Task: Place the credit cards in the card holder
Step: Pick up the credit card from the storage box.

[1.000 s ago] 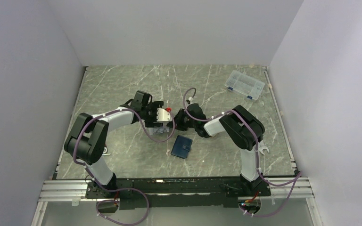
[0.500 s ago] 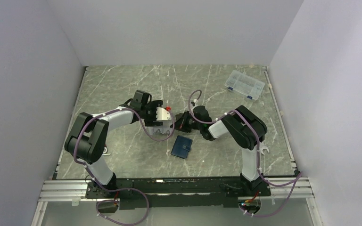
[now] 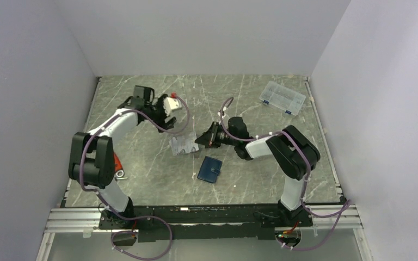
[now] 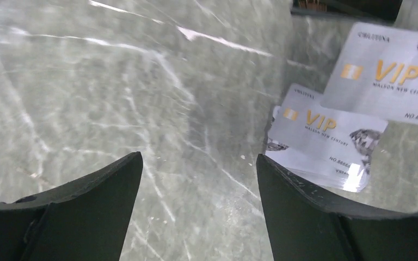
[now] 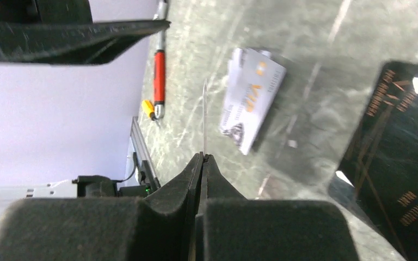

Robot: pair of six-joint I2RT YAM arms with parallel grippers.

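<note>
cards [image 3: 182, 145] lie stacked on the marble surface [image 3: 261, 179], just beside the folded navy card holder [image 3: 210, 169]. right claw [image 5: 202, 156] is pressed together on a silver card [image 5: 204, 109], held edge-on above the stack. left claw [image 4: 196, 163] hangs spread, holding nothing.

The worktop [image 3: 250, 179] is showing a smooth, faintly glossy marbled stone finish; the credit cards [image 4: 326, 138] are gleaming as glossy silver plastic; the card holder [image 3: 210, 169] is looking matt, leather-like.
</note>
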